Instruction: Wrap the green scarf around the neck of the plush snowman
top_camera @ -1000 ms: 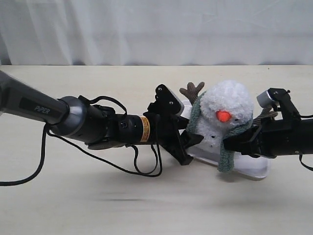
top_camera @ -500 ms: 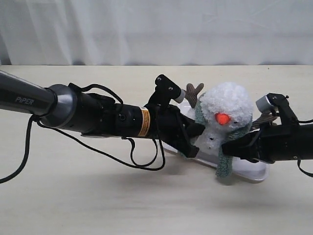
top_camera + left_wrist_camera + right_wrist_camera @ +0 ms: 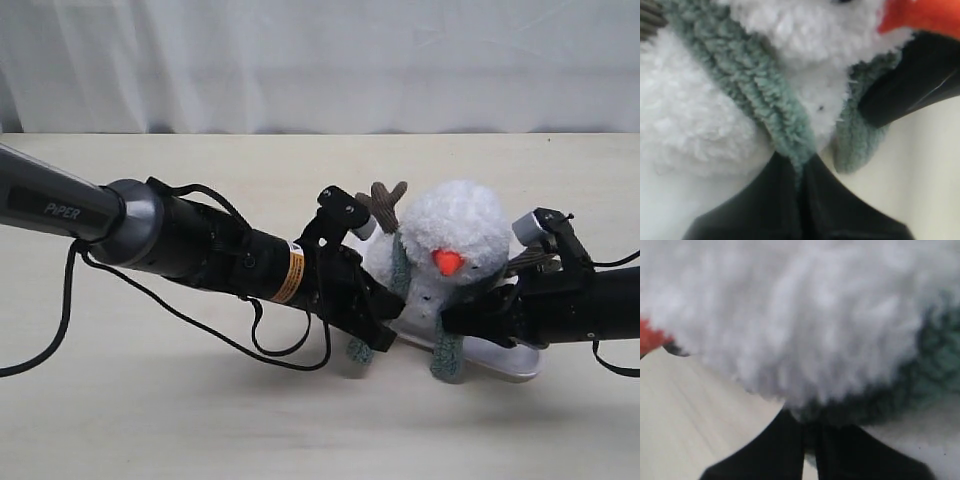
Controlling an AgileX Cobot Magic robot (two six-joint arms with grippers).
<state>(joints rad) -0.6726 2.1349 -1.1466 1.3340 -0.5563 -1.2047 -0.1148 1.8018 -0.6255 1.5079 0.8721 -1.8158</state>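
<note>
plush snowman (image 3: 455, 225) upright on white tray (image 3: 505, 362), right of the surface's (image 3: 300, 430) middle. green scarf (image 3: 402, 265) already round the neck, both tails hanging in front. Fingers of left gripper (image 3: 375, 335) pinched tight on one tail; right gripper (image 3: 458, 320) closed, apparently on the other. Each tail runs from neck to the fingers on its own side, so crossing them looks next. Left wrist view shows the strip entering the fingers, which the exterior view hides; right wrist view is blurred.

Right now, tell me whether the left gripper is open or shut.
Shut. The left gripper pinches a strand of the scarf between its closed jaws.
</note>
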